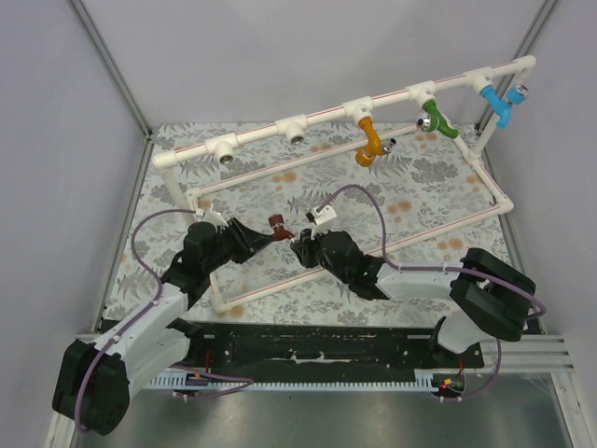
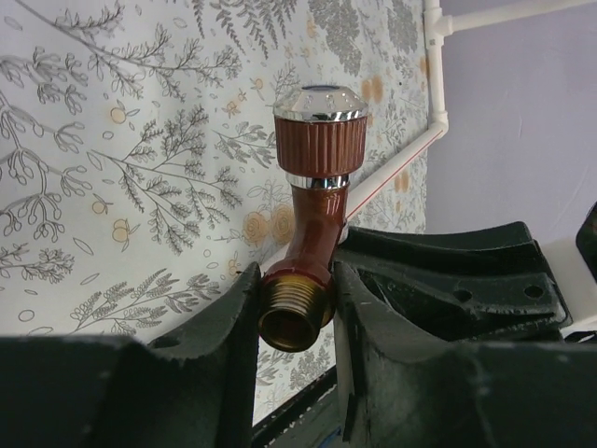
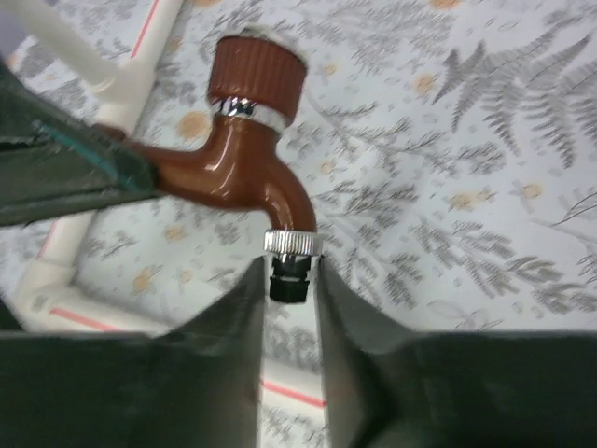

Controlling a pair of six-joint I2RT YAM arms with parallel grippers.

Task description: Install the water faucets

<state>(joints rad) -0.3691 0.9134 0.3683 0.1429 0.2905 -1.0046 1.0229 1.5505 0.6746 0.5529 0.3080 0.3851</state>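
Faucet, reddish-brown, clamped at its thread by left jaws; right jaws flank spout, grip unclear.

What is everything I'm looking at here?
Pipe frame: one, white, standing on the cloth.
Cloth: one, grey floral, under everything.
Orange tap: one, on top rail, middle.
Green tap: one, top rail, right of orange.
Blue tap: one, top rail, far right.
Empty fittings: two, white, top rail, left.
Brown tap: one, between the arms.
Arms: two, white and black, near edge.
Left fingers: black, clamped on brown tap's threaded end.
Right fingers: black, flanking its spout tip.
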